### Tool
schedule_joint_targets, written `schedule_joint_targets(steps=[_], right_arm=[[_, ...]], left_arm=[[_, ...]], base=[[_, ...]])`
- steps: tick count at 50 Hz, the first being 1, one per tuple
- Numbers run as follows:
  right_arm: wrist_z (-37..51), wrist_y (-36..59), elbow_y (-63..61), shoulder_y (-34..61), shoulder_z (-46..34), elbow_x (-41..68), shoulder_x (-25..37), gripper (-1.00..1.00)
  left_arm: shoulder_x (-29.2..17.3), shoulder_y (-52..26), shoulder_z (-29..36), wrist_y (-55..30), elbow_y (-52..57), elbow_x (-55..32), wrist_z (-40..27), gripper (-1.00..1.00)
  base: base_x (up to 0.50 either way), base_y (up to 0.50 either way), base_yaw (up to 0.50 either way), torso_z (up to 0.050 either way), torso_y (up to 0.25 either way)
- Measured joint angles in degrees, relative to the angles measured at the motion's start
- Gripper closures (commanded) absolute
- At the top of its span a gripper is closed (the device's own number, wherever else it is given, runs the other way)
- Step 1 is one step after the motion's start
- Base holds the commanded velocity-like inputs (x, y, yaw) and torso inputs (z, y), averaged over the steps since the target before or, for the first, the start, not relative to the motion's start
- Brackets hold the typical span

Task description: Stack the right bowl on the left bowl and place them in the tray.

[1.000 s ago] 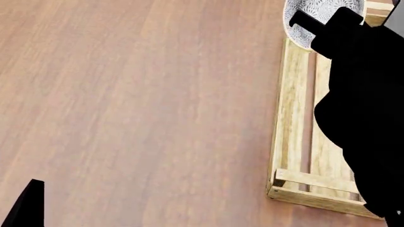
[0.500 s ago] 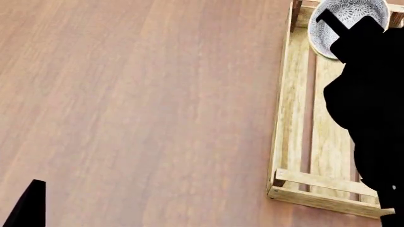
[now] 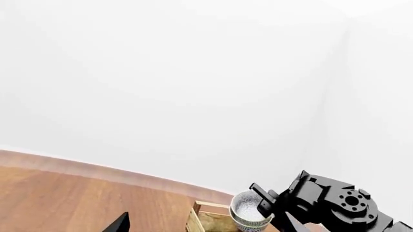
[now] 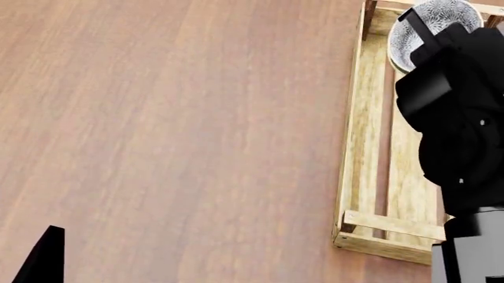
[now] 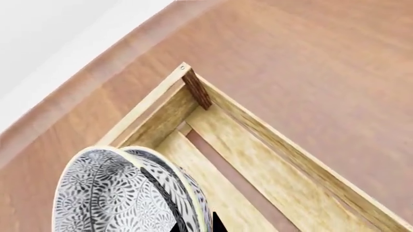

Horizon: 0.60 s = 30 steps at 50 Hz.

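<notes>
Two grey-patterned bowls sit nested one inside the other at the far end of the light-wood tray. My right gripper is shut on their rim. In the right wrist view the stacked bowls are tilted beside the tray's corner post, with a black fingertip against the outer wall. The left wrist view shows the bowls tilted and reaching above the tray's edge; whether they touch its bottom I cannot tell. My left gripper is at the near left, far from them, one finger showing, nothing in it.
The brown wooden table stretches left of the tray. My right arm hangs over the tray's right half and hides it. A white wall stands behind the table's far edge.
The right gripper carried the stacked bowls from over the tray's far left corner to the right, inside its far end. The right arm turned over the tray. The left gripper barely moved.
</notes>
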Motion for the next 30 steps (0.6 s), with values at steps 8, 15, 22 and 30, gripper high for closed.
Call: schedule_joint_targets(steps=[8,15,22,30], right_arm=[[-2.4,-2.5,11.0,4.5,0.7,-0.6,-2.7,1.0],[-3.8,-4.6,18.8,7.2,2.2,-1.0,-4.6,1.0],[-4.3,-6.2,22.8,7.6,5.1,-1.6,-5.6,1.0],[-4.8,-7.2,25.0,7.4,8.7,-4.0,-6.3,1.0]], left_arm=[[0.1,-0.1,0.2,0.1,-0.3,0.0,0.1,-1.0],[0.2,-0.2,0.4,0.2,-0.8,0.0,0.2,-1.0],[0.4,-0.2,0.6,0.3,-1.4,0.1,0.4,-1.0],[0.4,-0.2,0.8,0.4,-1.7,0.1,0.5,-1.0]], base=[[0.0,0.0,0.0,0.0,0.001],[0.0,0.0,0.0,0.0,0.001],[0.0,0.0,0.0,0.001,0.0],[0.0,0.0,0.0,0.0,0.001]])
